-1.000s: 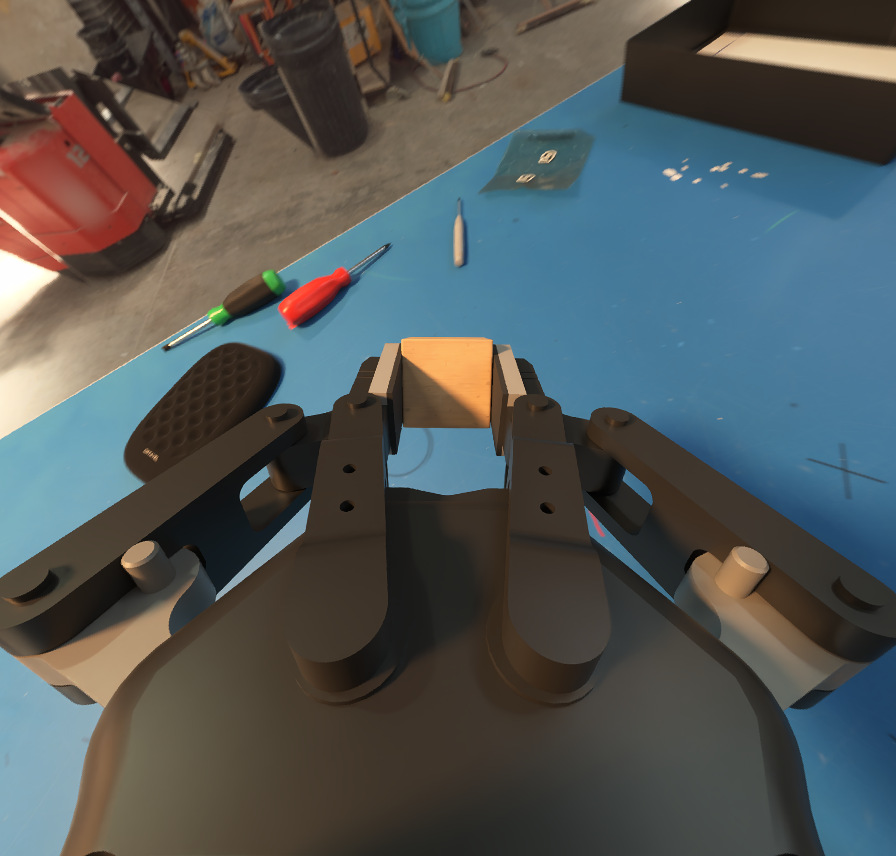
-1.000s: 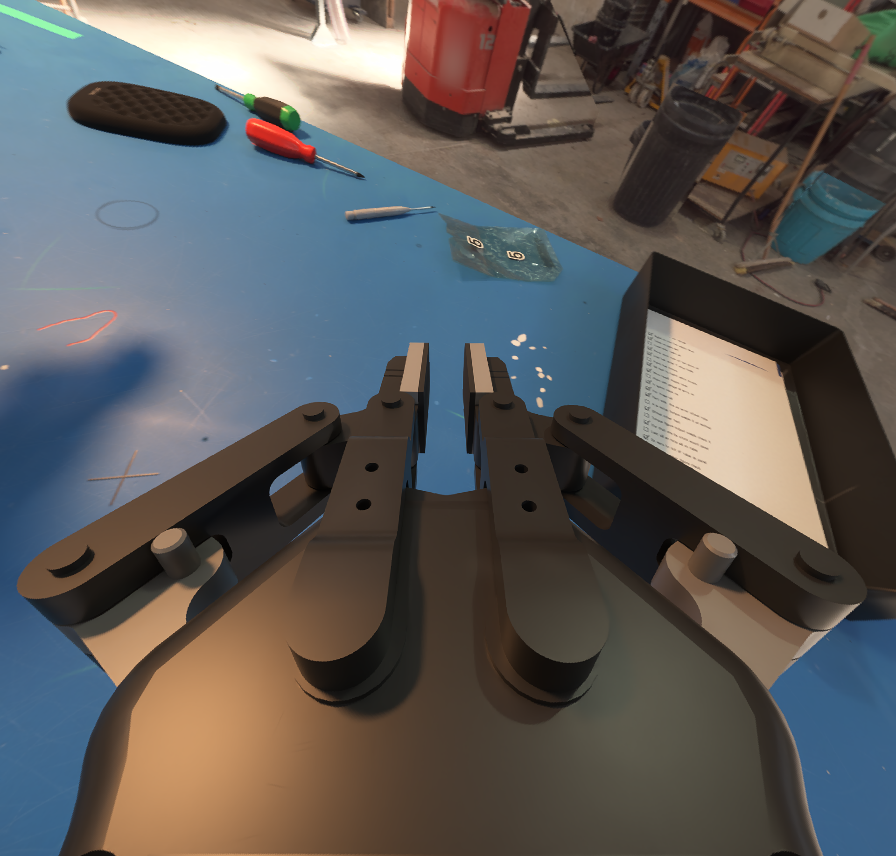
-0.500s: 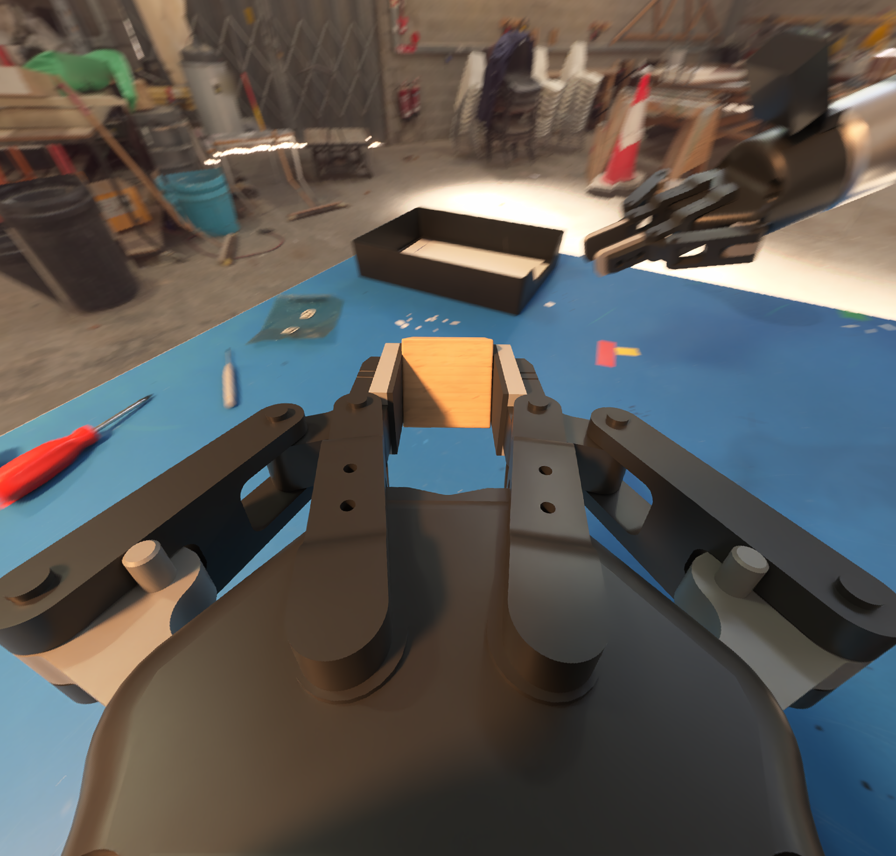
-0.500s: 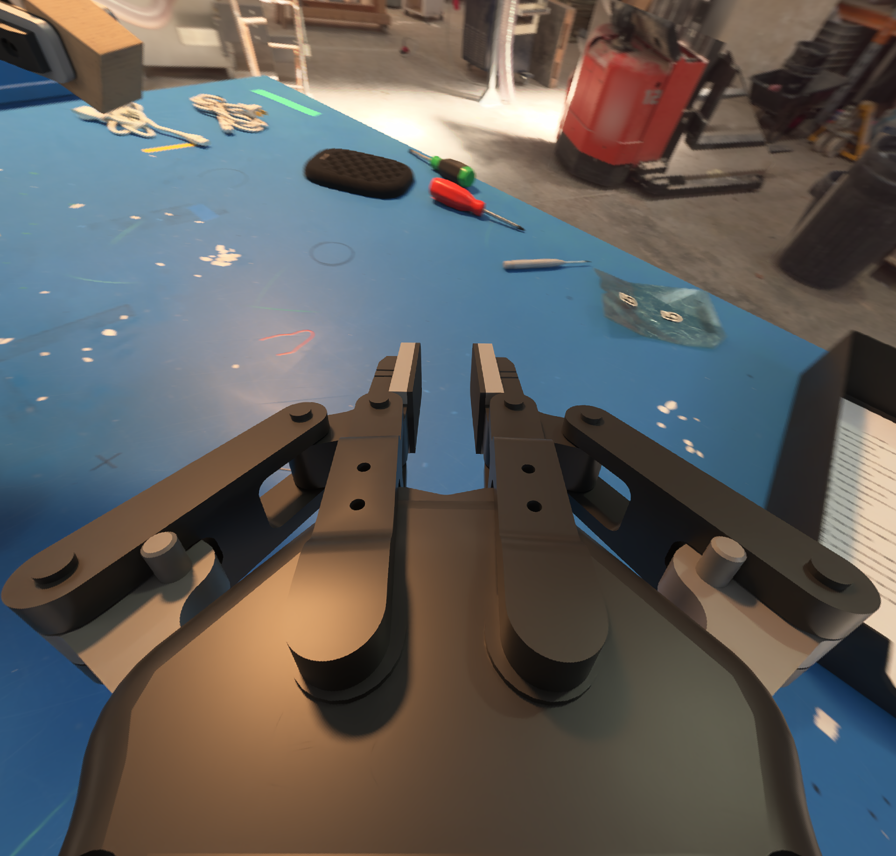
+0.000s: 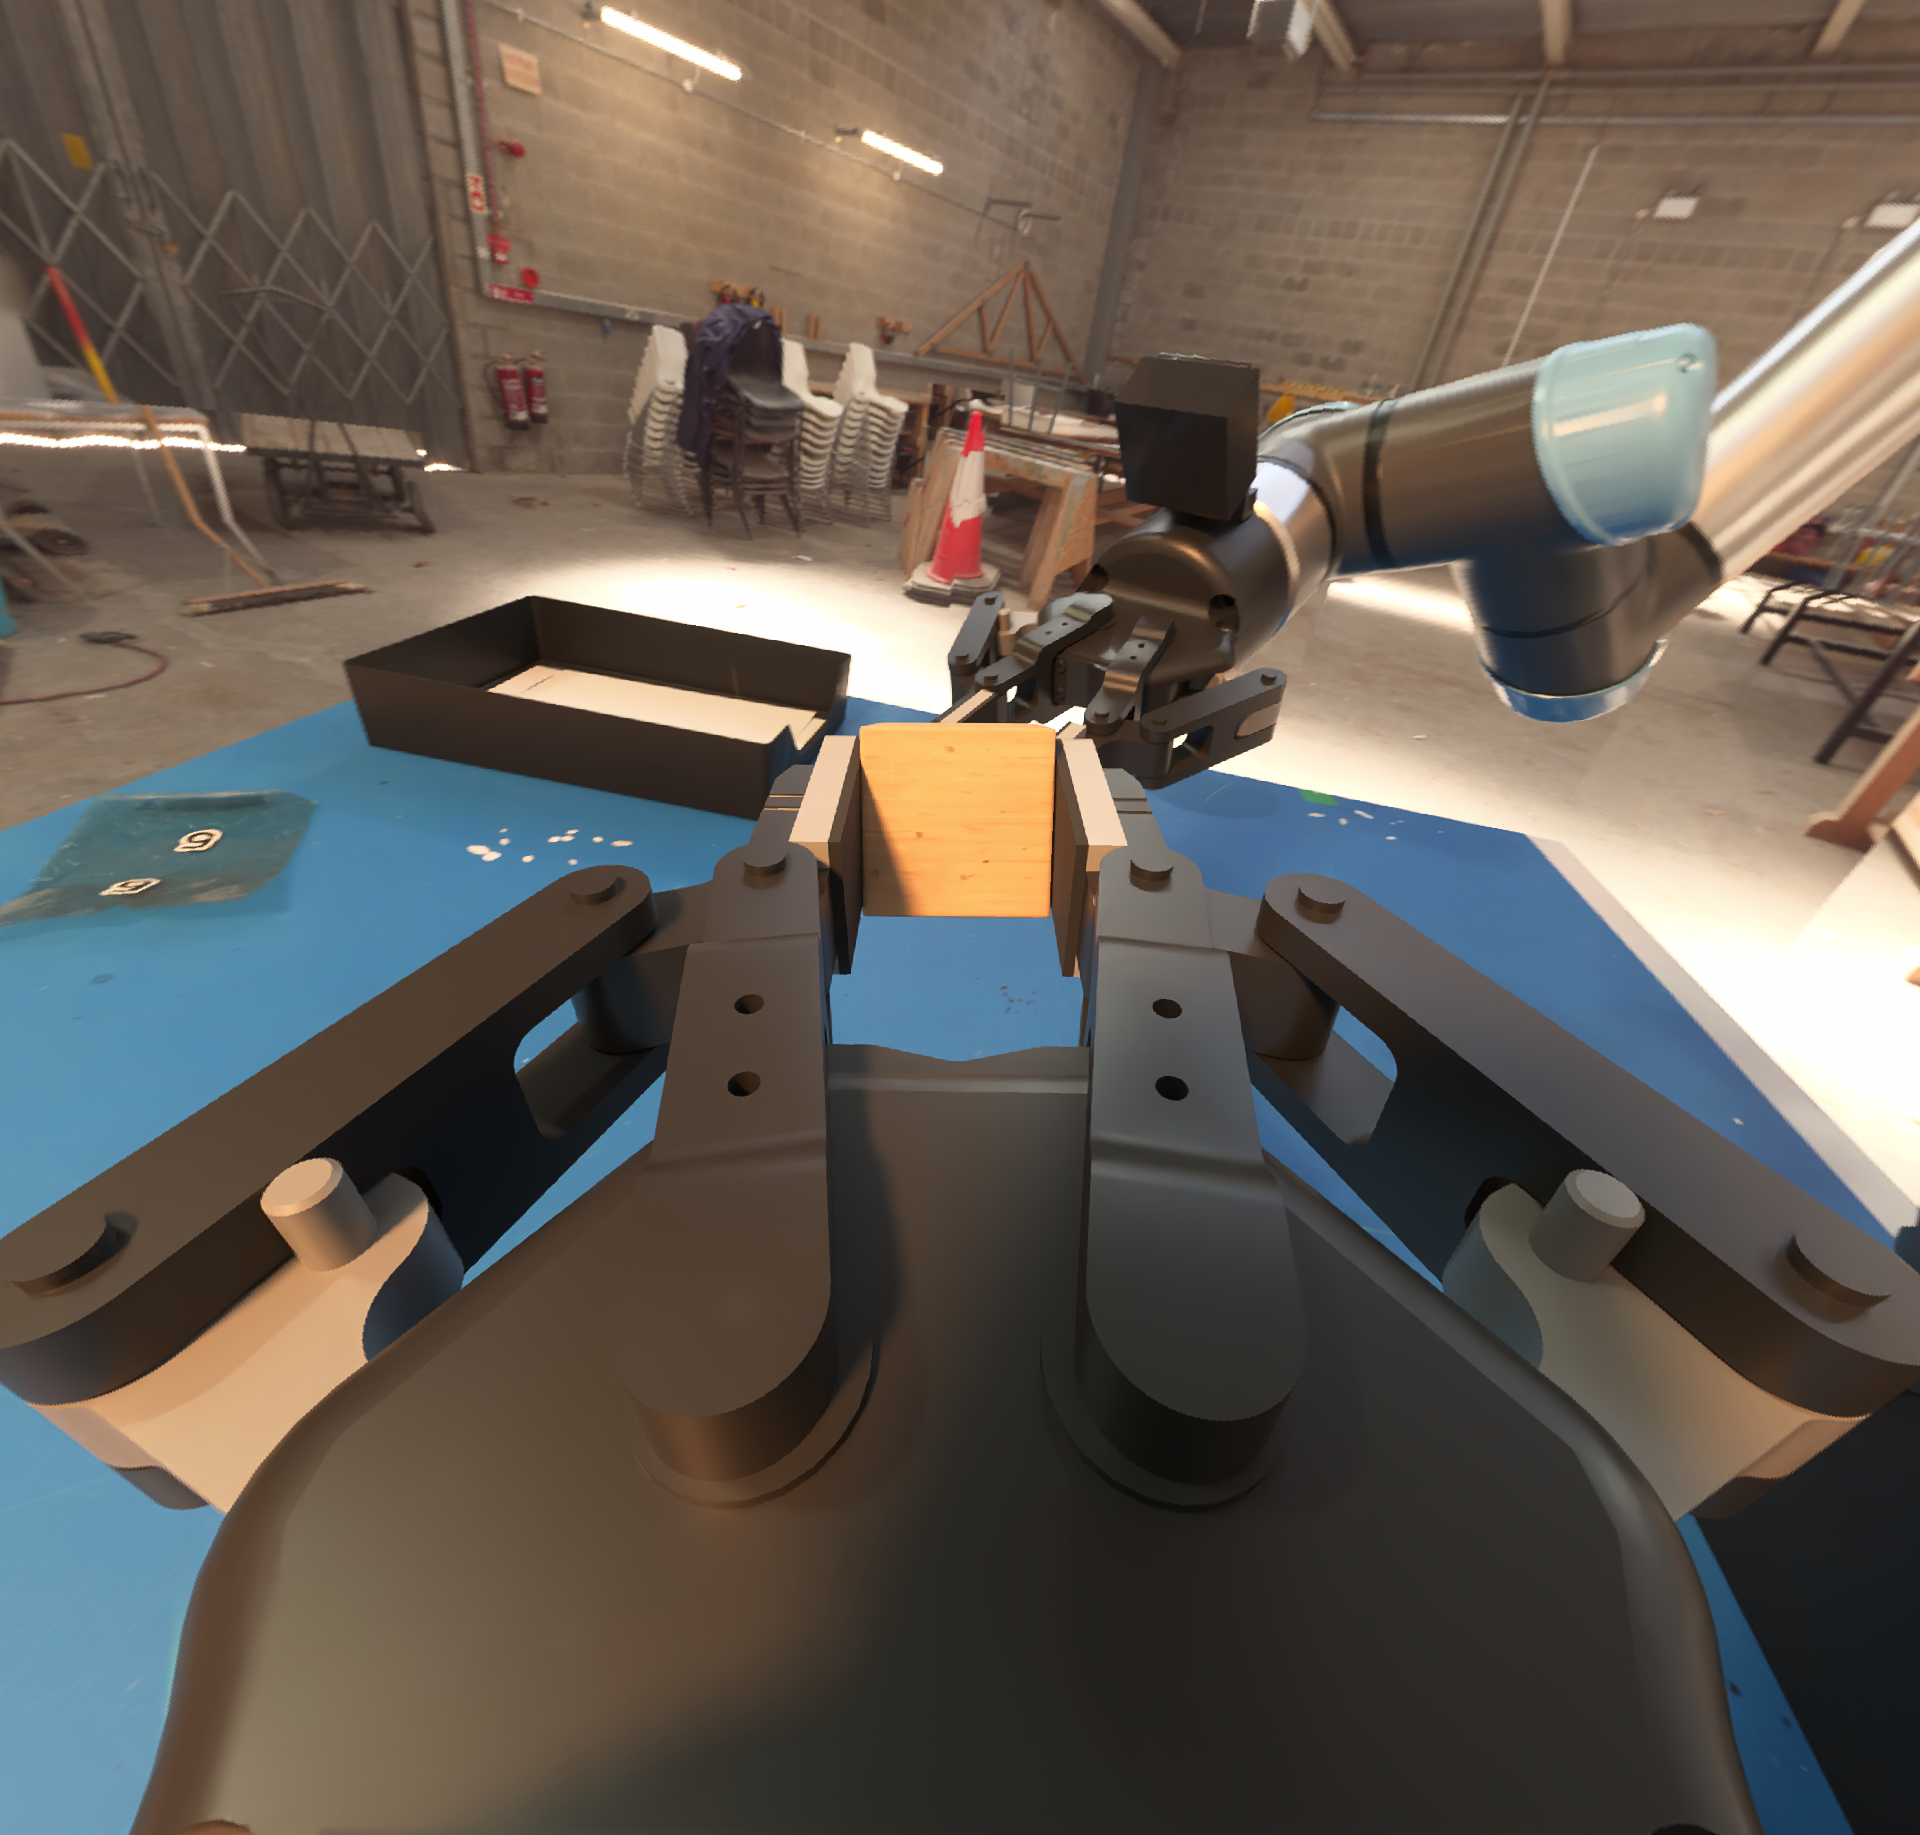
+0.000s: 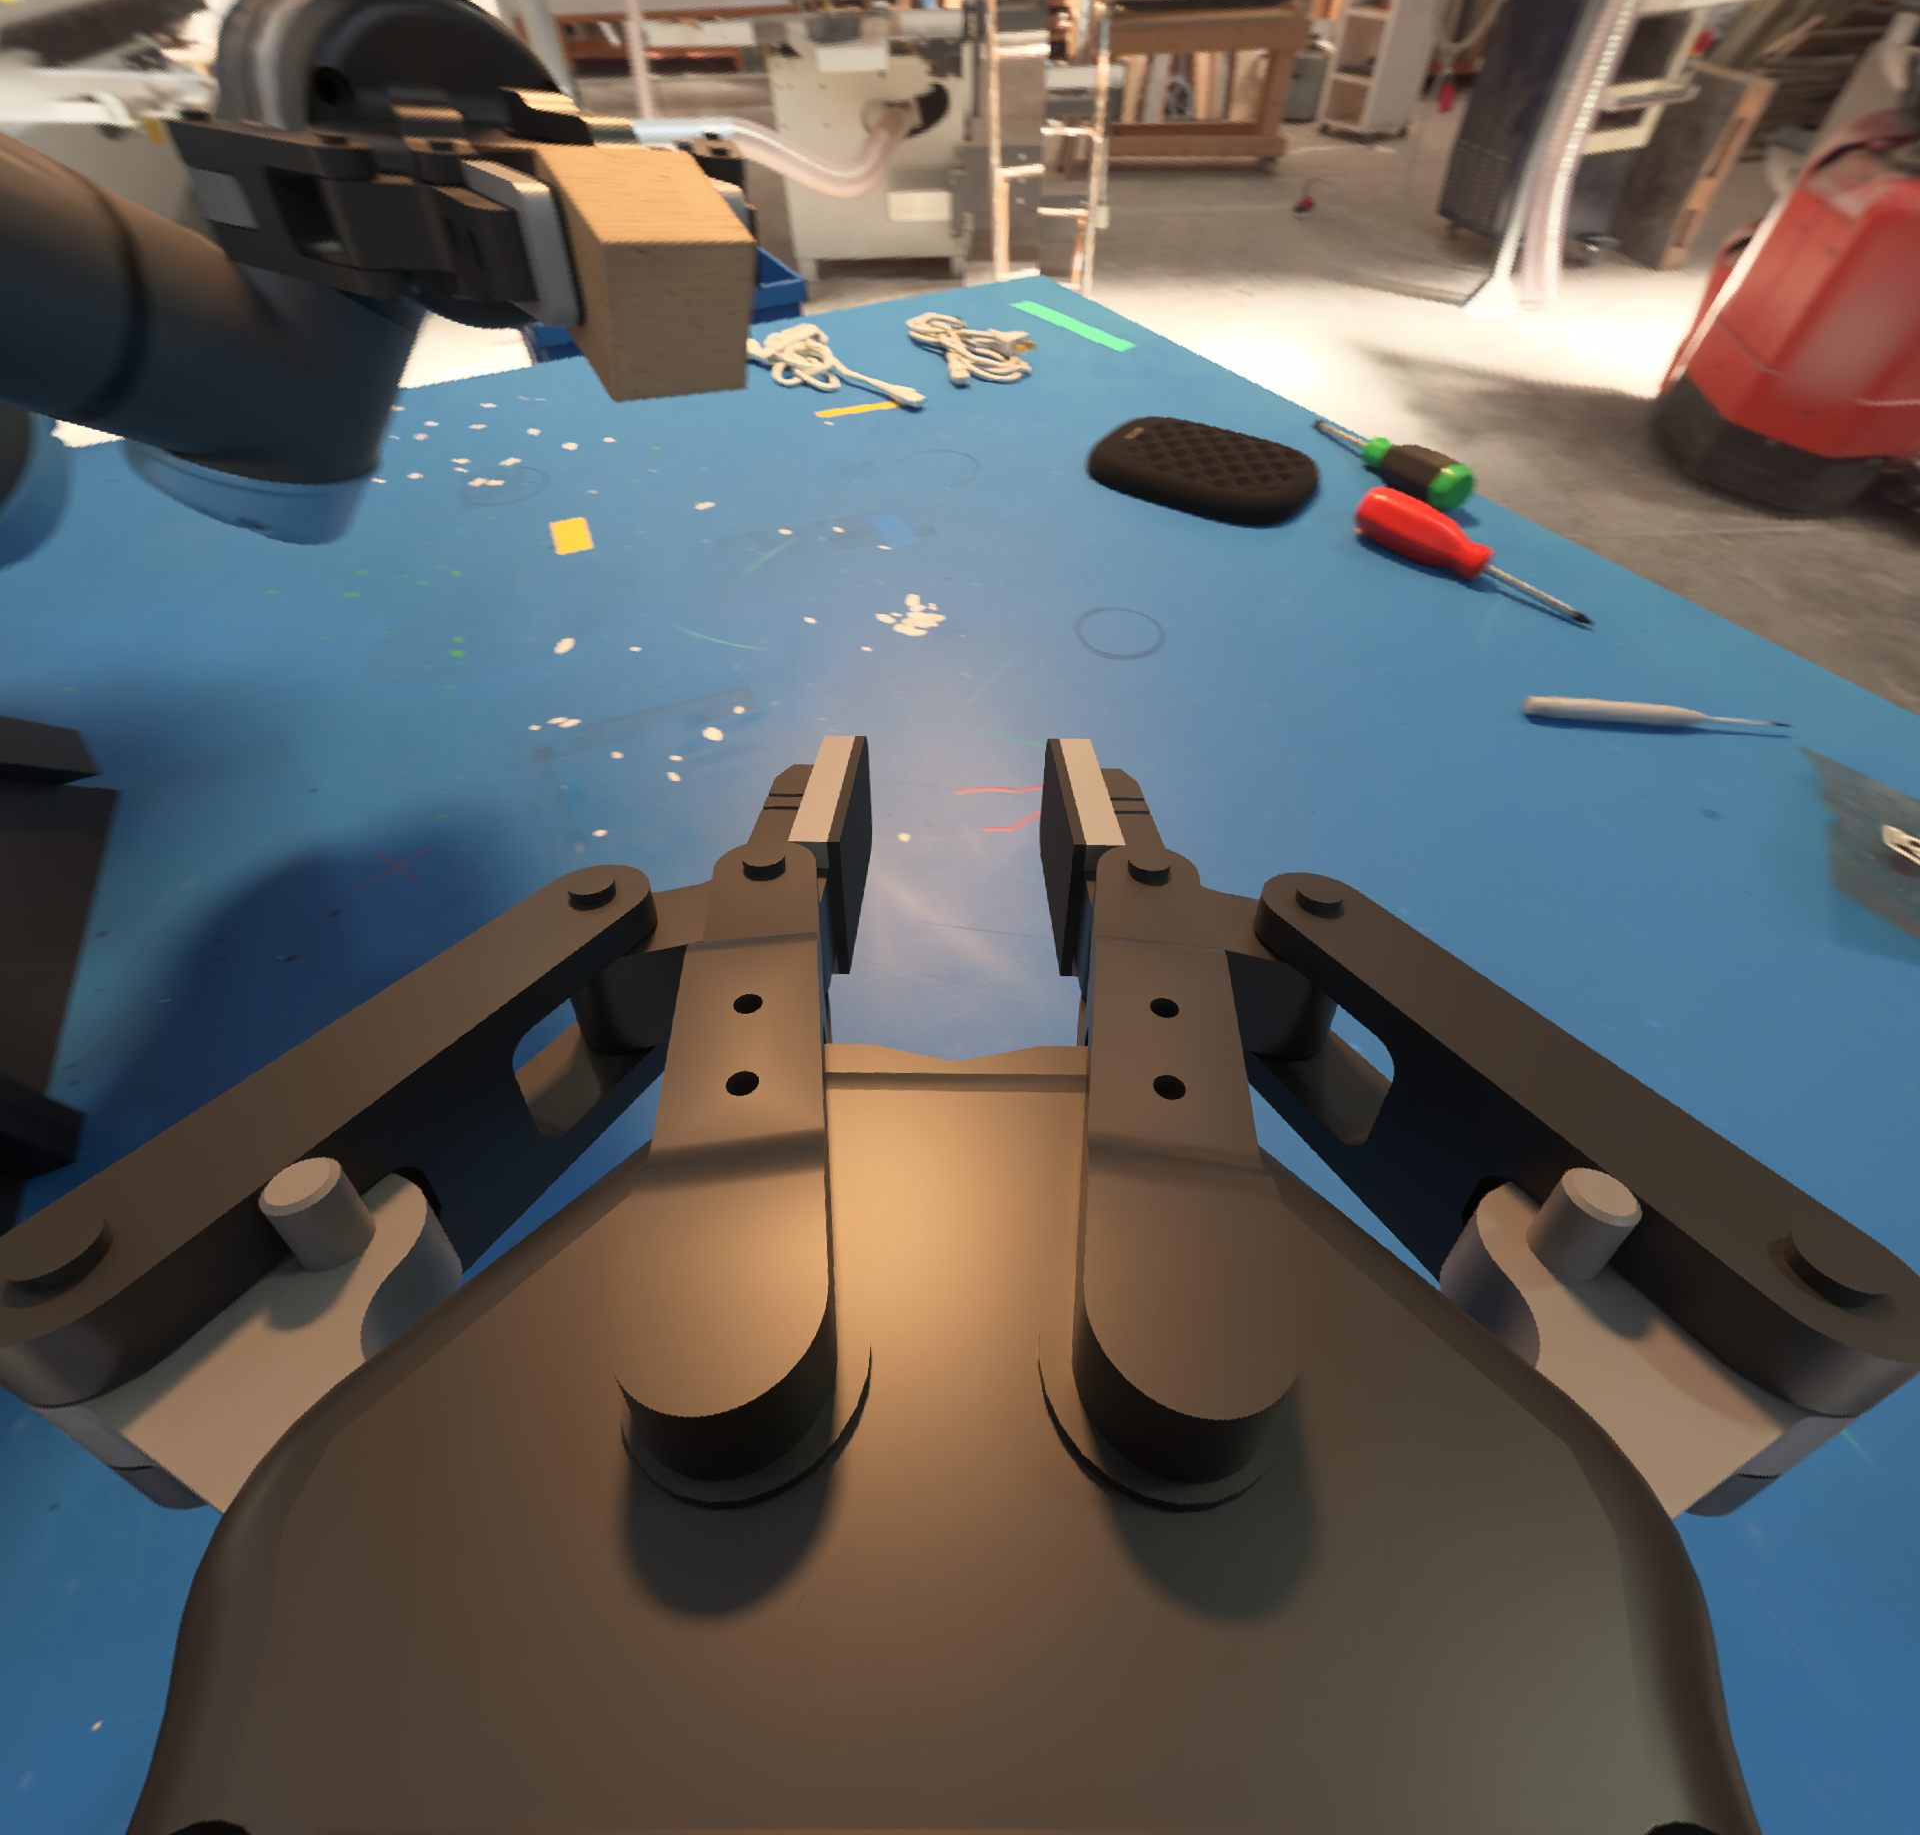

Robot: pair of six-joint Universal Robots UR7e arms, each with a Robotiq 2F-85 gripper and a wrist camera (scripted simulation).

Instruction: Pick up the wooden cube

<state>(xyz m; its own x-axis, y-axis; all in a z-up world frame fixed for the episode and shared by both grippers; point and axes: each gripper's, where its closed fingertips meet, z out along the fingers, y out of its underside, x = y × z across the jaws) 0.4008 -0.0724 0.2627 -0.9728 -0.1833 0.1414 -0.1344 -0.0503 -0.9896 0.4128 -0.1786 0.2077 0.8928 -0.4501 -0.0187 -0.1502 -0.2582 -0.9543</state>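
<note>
Light brown wooden cube (image 5: 956,821) squeezed tight in the left tool (image 5: 957,829), high above the blue bench (image 6: 1039,559), right tool (image 6: 956,806) apart, holding nothing

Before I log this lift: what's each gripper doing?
Left gripper: closed on the wooden cube, lifted off the table.
Right gripper: open, empty.

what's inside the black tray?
In the black tray, a flat white sheet covers most of the floor. The near wall hides the sheet's front edge, and whatever lies under the sheet can't be seen.
</note>
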